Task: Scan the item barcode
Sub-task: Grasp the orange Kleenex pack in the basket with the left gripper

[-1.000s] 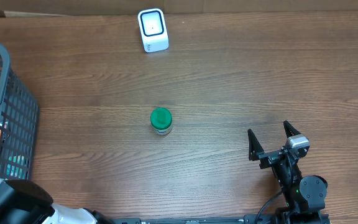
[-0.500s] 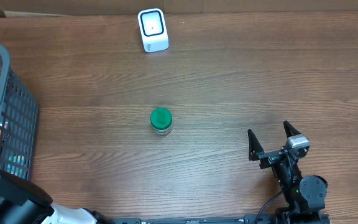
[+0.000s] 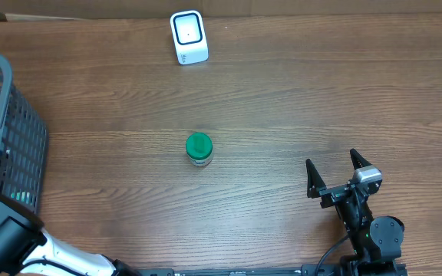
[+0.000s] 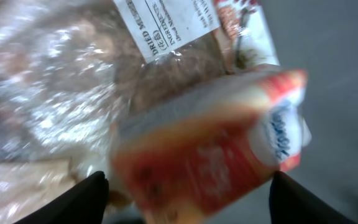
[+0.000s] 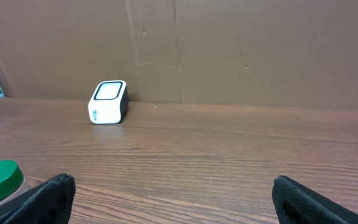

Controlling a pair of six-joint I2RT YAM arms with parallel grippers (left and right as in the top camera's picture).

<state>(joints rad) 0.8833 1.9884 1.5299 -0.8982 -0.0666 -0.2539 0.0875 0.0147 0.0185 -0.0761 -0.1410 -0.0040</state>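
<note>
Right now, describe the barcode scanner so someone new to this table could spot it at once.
Look along the far edge of the wooden table, by the cardboard wall, a little left of centre. The scanner is the small white box standing alone there, with a dark-rimmed rounded window. Its neighbours are a green-lidded jar at mid-table and a grey mesh basket at the left edge.

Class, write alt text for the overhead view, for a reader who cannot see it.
A small jar with a green lid stands at the centre of a brown wooden table, a white box-shaped scanner at its far edge. A grey mesh basket sits left, the left arm beside it; the right end effector is open at lower right.
</note>
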